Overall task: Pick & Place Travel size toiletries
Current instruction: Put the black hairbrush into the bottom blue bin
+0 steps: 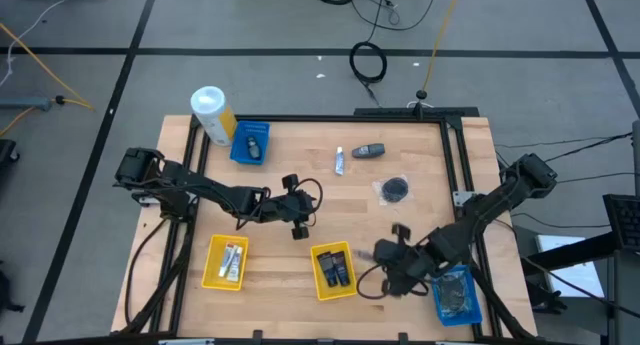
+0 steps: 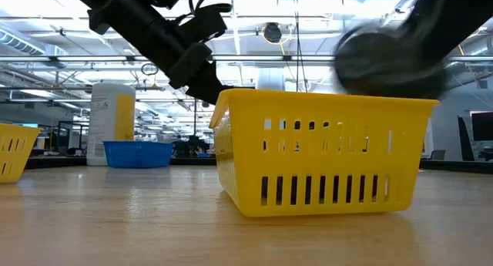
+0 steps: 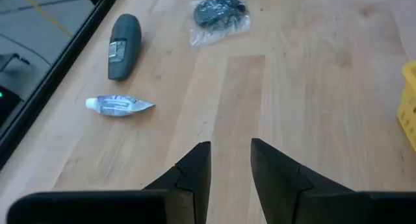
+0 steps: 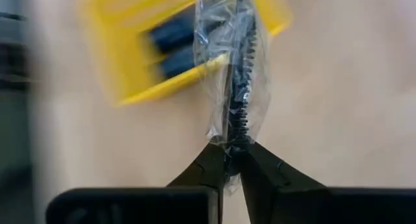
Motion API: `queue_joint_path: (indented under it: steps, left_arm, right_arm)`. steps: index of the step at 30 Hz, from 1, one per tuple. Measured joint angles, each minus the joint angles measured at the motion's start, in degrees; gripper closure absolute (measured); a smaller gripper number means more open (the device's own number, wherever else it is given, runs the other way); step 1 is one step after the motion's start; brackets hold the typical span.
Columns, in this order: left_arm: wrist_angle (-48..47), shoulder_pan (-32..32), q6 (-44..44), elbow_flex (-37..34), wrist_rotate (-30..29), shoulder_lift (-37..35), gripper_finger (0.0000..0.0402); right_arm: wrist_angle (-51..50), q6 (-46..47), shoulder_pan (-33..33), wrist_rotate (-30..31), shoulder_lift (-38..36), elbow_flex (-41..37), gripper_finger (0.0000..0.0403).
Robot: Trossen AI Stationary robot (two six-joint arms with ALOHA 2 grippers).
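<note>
My right gripper (image 4: 233, 160) is shut on a clear-wrapped packet (image 4: 233, 68) with a dark grey item inside. It is near the table's front, just right of a yellow tray (image 1: 333, 271) that holds dark bottles. My left gripper (image 3: 231, 160) is open and empty over the table's middle (image 1: 300, 217). Beyond it, three things lie flat on the wood: a dark bottle (image 3: 123, 37), a white tube (image 3: 120, 106) and another clear-wrapped packet (image 3: 220, 11). My right gripper pinches the packet's clear wrap at its near edge (image 4: 229, 145) between the two fingertips. The packet is seen edge-on and stands out beyond the fingers, toward the yellow tray.
A second yellow tray (image 1: 225, 262) with tubes sits at the front left. One blue tray (image 1: 250, 142) is at the back left, next to a white-and-yellow canister (image 1: 212, 113). Another blue tray (image 1: 457, 293) with packets is at the front right. A black frame rail (image 1: 452, 155) borders the table.
</note>
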Motion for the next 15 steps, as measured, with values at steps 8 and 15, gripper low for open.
queue_joint_path:
  steps: [8,15]
  left_arm:
    - [1.5,-0.43,4.31,0.02,-0.2,0.39,0.0291]
    - [8.06,-0.12,11.87,0.02,-0.06,0.39,0.0291]
  right_arm:
    - [-14.28,42.23,6.68,-28.21,-0.31,9.31,0.0383]
    - [-23.8,76.66,16.62,-46.39,-0.5,10.48,0.0383]
